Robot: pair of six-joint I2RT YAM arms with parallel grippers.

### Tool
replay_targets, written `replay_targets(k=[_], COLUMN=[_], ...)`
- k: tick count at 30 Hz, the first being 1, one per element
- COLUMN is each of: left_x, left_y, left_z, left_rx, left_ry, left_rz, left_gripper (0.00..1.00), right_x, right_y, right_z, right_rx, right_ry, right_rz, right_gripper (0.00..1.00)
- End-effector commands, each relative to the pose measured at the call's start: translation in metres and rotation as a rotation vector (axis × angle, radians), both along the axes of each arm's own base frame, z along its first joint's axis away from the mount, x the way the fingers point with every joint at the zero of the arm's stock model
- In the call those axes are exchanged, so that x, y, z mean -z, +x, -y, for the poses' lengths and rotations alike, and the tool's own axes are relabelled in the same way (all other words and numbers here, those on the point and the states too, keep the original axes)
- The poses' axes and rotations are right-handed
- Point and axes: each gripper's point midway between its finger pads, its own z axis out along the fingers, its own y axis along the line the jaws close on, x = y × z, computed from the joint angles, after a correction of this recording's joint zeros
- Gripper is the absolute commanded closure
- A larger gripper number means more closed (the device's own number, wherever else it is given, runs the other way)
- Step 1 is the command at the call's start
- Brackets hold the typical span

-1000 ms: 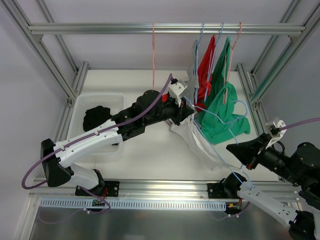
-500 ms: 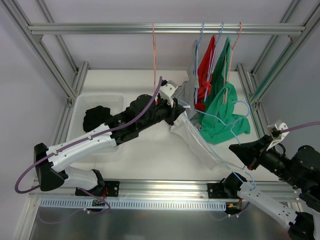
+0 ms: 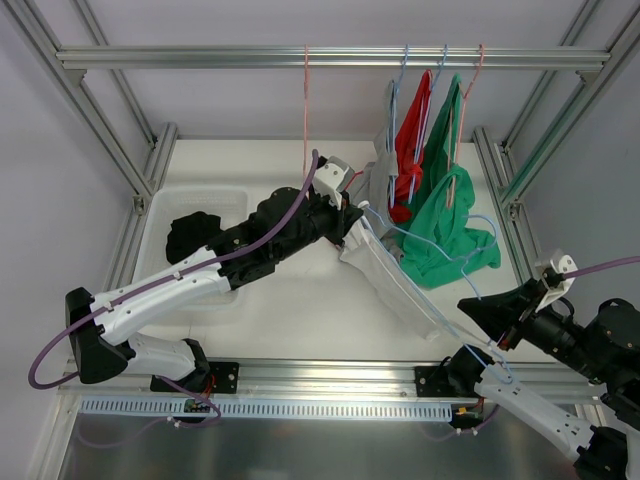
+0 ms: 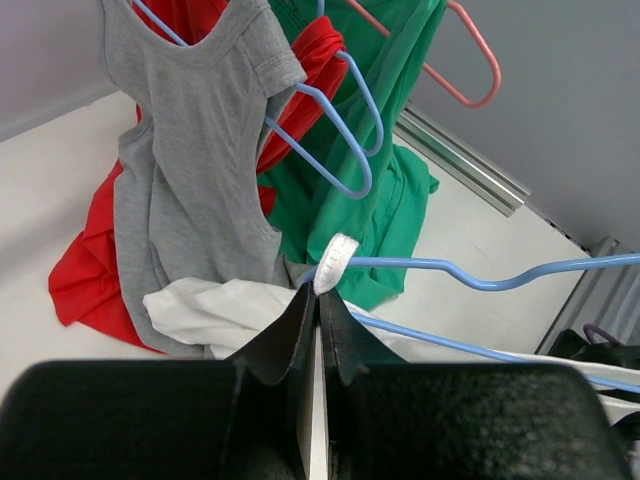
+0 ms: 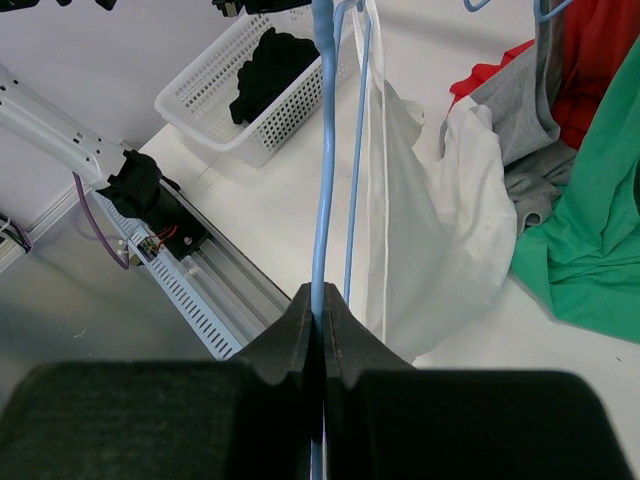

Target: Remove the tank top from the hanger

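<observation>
Tank top [image 4: 200,310] partly behind left hand [image 4: 316,297]

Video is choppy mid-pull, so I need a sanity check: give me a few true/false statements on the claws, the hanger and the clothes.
1. The right claw is shut on the blue hanger. True.
2. The left claw is open and empty. False: it is shut on an edge of the white tank top.
3. The white tank top lies in the basket. False: it spans from the left claw along the blue hanger.
4. The basket holds a black garment. True.
</observation>
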Motion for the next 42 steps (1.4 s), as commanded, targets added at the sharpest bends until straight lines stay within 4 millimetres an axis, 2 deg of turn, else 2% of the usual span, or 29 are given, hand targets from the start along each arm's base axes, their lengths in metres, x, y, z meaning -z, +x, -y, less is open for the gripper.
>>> replay_targets(k=[1, 3, 8, 10, 11, 13, 18, 22, 24, 26, 27, 28, 29, 30, 31, 32, 33, 34, 36, 37, 38, 39, 40, 42], left_x=[-0.005, -0.006, -0.002, 0.005, 0.006, 0.009, 0.021, 0.033, 0.042, 0.060, 0.074, 0.075, 0.078, 0.086, 0.080, 0.082, 0.089, 0.088, 0.099, 0.100, 0.103, 0.114, 0.116, 0.128], left_y=[0.006, 0.009, 0.029, 0.032, 0.033, 0.033, 0.025, 0.024, 0.020, 0.009, 0.003, -0.011, -0.021, -0.031, -0.056, -0.067, -0.076, -0.094, -0.113, -0.124, -0.142, -0.149, -0.154, -0.145], left_z=[-0.008, -0.014, -0.045, -0.049, -0.047, -0.044, -0.024, -0.020, -0.018, -0.014, -0.013, -0.007, -0.003, 0.001, 0.009, 0.011, 0.012, 0.016, 0.016, 0.016, 0.016, 0.012, 0.010, 0.000], left_rx=[-0.044, -0.079, -0.255, -0.257, -0.226, -0.203, -0.101, -0.091, -0.064, -0.011, 0.015, 0.092, 0.138, 0.197, 0.308, 0.353, 0.385, 0.445, 0.525, 0.572, 0.659, 0.686, 0.705, 0.606], left_ry=[-0.027, -0.031, -0.085, -0.104, -0.109, -0.103, -0.081, -0.062, -0.045, -0.022, -0.008, -0.015, -0.020, -0.025, -0.044, -0.047, -0.036, -0.030, 0.001, 0.003, 0.008, 0.024, 0.024, 0.036], left_rz=[0.000, 0.002, -0.043, -0.081, -0.095, -0.103, -0.138, -0.160, -0.172, -0.208, -0.228, -0.238, -0.238, -0.224, -0.213, -0.203, -0.190, -0.182, -0.166, -0.160, -0.171, -0.185, -0.188, -0.204], left_gripper=[1.00, 1.00, 1.00, 0.89, 0.89, 1.00, 1.00, 1.00, 1.00, 1.00, 1.00, 1.00, 1.00, 1.00, 1.00, 1.00, 1.00, 1.00, 1.00, 1.00, 1.00, 1.00, 1.00, 1.00], right_x=[-0.007, -0.005, -0.004, -0.005, -0.005, -0.007, -0.010, -0.012, -0.029, -0.048, -0.053, -0.076, -0.064, -0.067, -0.086, -0.081, -0.086, -0.112, -0.123, -0.154, -0.165, -0.160, -0.177, -0.185], right_y=[-0.004, -0.006, -0.025, -0.029, -0.030, -0.031, -0.030, -0.029, -0.030, -0.021, -0.023, -0.022, -0.007, -0.002, -0.002, 0.008, 0.013, 0.009, 0.012, 0.004, 0.002, 0.018, 0.020, 0.048], right_z=[0.004, 0.007, 0.009, 0.015, 0.017, 0.017, 0.012, 0.009, 0.012, 0.007, 0.014, 0.015, 0.003, 0.005, 0.004, -0.007, -0.014, -0.013, -0.025, -0.016, -0.012, -0.013, -0.003, 0.005], right_rx=[-0.009, -0.018, -0.100, -0.091, -0.086, -0.088, -0.107, -0.114, -0.105, -0.082, -0.061, -0.048, -0.035, -0.005, 0.002, 0.000, -0.009, -0.011, -0.040, -0.023, -0.004, 0.068, 0.132, 0.311], right_ry=[0.014, -0.005, 0.019, 0.042, 0.046, 0.051, 0.044, 0.041, 0.105, 0.199, 0.259, 0.346, 0.332, 0.359, 0.423, 0.417, 0.431, 0.510, 0.561, 0.683, 0.749, 0.761, 0.843, 0.767], right_rz=[0.035, 0.060, 0.105, 0.126, 0.129, 0.128, 0.116, 0.125, 0.199, 0.308, 0.371, 0.468, 0.479, 0.512, 0.587, 0.603, 0.623, 0.704, 0.767, 0.885, 0.949, 0.988, 1.072, 1.109], right_gripper=[1.00, 1.00, 1.00, 1.00, 1.00, 1.00, 1.00, 1.00, 1.00, 1.00, 1.00, 1.00, 1.00, 1.00, 1.00, 1.00, 1.00, 1.00, 1.00, 1.00, 1.00, 1.00, 1.00, 1.00])
